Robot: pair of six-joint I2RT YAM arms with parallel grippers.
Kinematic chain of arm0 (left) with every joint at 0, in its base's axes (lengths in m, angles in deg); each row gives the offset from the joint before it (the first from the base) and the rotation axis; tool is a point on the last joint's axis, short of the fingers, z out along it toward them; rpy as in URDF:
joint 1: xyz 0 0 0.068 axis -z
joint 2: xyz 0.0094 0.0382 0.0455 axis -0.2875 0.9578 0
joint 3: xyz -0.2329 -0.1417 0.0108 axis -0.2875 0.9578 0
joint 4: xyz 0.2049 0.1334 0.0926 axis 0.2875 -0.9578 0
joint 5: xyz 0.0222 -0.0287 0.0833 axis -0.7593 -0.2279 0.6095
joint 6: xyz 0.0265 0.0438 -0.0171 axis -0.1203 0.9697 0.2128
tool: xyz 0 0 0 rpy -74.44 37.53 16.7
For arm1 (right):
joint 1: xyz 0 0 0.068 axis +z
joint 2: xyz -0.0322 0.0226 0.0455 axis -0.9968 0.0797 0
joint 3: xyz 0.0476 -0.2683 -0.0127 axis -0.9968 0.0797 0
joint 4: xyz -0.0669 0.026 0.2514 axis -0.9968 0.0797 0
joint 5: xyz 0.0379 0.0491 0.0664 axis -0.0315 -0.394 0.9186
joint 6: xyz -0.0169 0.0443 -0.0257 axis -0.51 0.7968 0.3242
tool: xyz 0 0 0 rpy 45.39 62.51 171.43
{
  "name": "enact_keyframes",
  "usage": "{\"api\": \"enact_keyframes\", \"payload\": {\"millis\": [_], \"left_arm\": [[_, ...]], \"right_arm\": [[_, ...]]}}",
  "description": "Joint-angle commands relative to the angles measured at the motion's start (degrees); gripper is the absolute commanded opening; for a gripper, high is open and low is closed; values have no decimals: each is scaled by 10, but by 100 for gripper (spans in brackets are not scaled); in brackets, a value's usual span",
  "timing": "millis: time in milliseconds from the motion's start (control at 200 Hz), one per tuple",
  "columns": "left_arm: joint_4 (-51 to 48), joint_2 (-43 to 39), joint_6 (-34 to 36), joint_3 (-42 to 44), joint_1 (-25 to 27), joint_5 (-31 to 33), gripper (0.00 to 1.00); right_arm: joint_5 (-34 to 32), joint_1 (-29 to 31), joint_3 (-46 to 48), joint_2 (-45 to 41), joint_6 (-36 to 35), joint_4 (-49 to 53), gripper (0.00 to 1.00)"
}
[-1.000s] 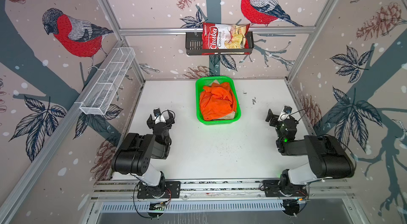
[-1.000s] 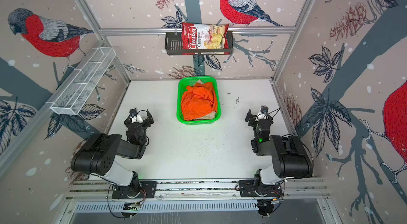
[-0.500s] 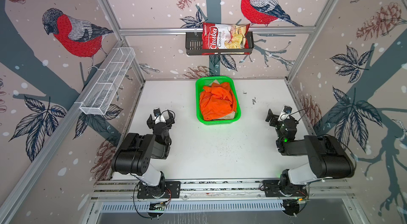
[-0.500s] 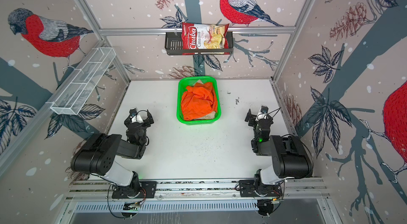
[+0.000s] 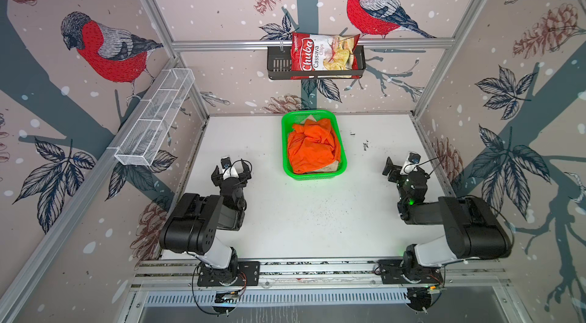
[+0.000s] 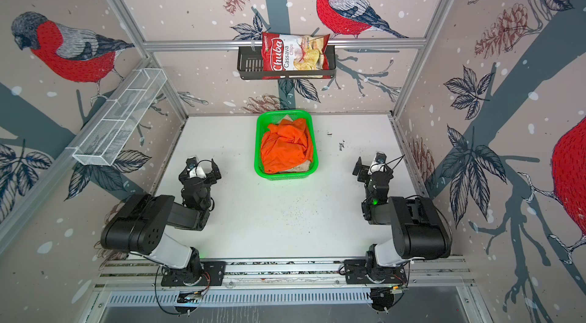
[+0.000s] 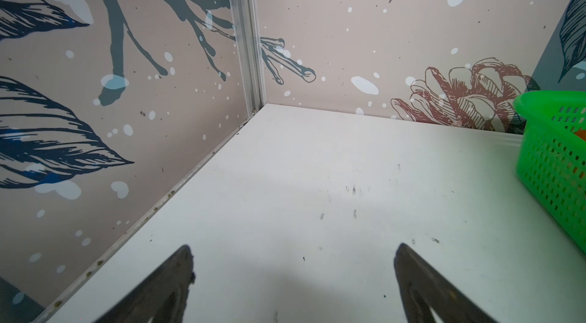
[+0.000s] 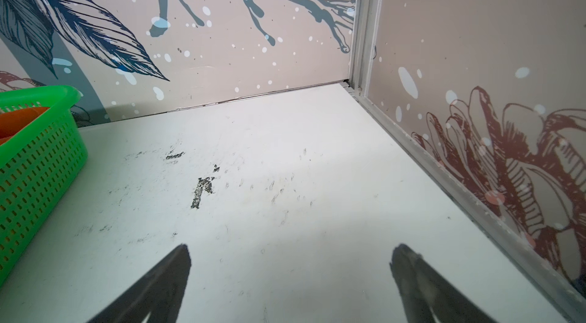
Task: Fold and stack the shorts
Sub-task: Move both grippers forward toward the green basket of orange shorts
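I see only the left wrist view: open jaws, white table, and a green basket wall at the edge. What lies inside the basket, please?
Observer: In both top views the orange shorts lie crumpled on top and fill most of the green basket.
Operator: And the second pair?
Observer: The beige shorts lie under the orange ones. Only small parts show, at the near and far ends.
Operator: Where is the other arm?
Observer: The right gripper is open and holds nothing. It is over the bare table on the basket's other side.
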Motion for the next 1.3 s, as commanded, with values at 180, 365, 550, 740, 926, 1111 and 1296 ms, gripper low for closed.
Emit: {"api": "enact_keyframes", "payload": {"millis": [180, 365, 550, 740, 926, 1111, 1296], "left_arm": [[-306, -176, -38, -110, 56, 49, 92], [-435, -216, -103, -164, 55, -141, 81], [-463, -191, -157, -173, 56, -222, 76], [-459, -159, -196, -174, 56, -283, 76], [-415, -121, -233, -181, 56, -340, 77], [-376, -31, -288, -233, 57, -421, 77], [-335, 65, -316, -292, 75, -466, 77]], "right_arm": [[-22, 70, -238, -108, 44, 459, 99], [8, 203, -363, -92, 53, 586, 99], [22, 344, -487, 34, 56, 651, 100], [47, 397, -583, 164, 67, 680, 99], [29, 417, -655, 243, 74, 707, 100], [48, 394, -630, 238, 104, 664, 100], [70, 360, -567, 179, 129, 623, 100]]}}
